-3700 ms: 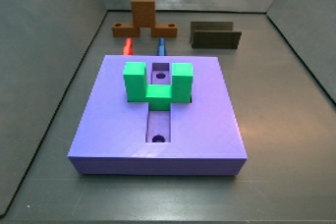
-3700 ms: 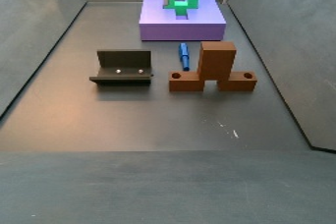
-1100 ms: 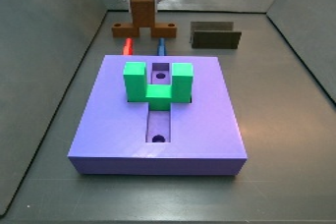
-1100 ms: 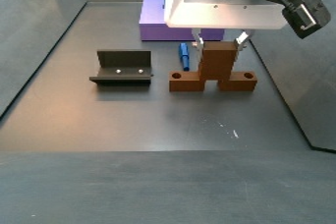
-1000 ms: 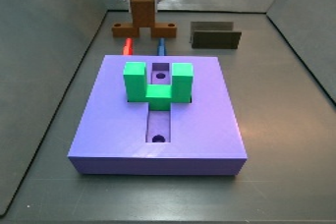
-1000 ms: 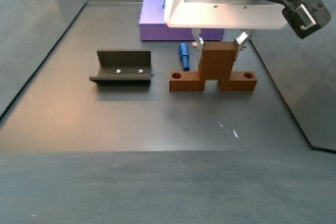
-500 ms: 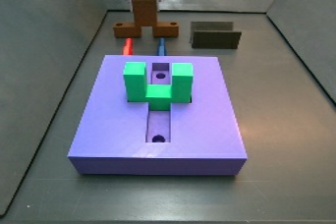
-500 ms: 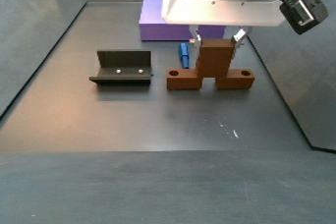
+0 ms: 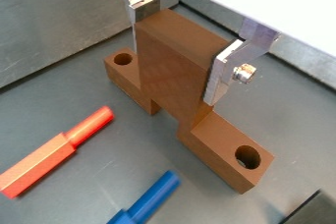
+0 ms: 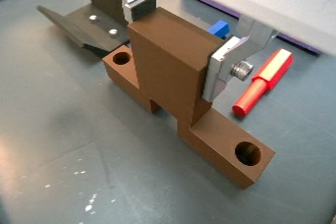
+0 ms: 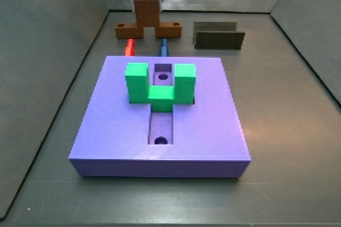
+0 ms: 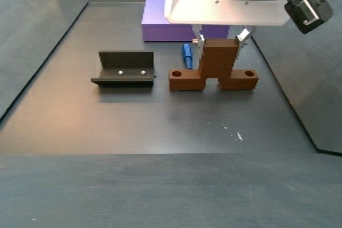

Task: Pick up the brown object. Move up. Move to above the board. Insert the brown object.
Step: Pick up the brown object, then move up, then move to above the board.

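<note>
A dark grey desk (image 12: pixel 147 132) with low grey walls around it fills both side views. Toward the left edge in a side view stands the fixture (image 12: pixel 124 69), a dark U-shaped bracket, well apart from everything else. Just right of it, near the middle of the desk, sits the brown object (image 12: pixel 218 67), its upright stem rising from a crossbar with a round hole at each end. The claw (image 12: pixel 219 40) is down over it, and in both wrist views the silver fingers (image 9: pixel 231 71) sit against opposite faces of the stem, clamped on the brown object (image 10: pixel 178 66). Whether the crossbar is touching the desk I cannot tell.

Beside the crossbar lie a red peg (image 9: pixel 59 152) and a blue peg (image 9: pixel 147 200), side by side on the desk. Beyond them, toward the far edge in that side view, lies the board (image 12: pixel 159 20), purple-blue and the biggest thing here. Another side view shows its central slot and the green U-shaped block (image 11: pixel 160 82) standing on it.
</note>
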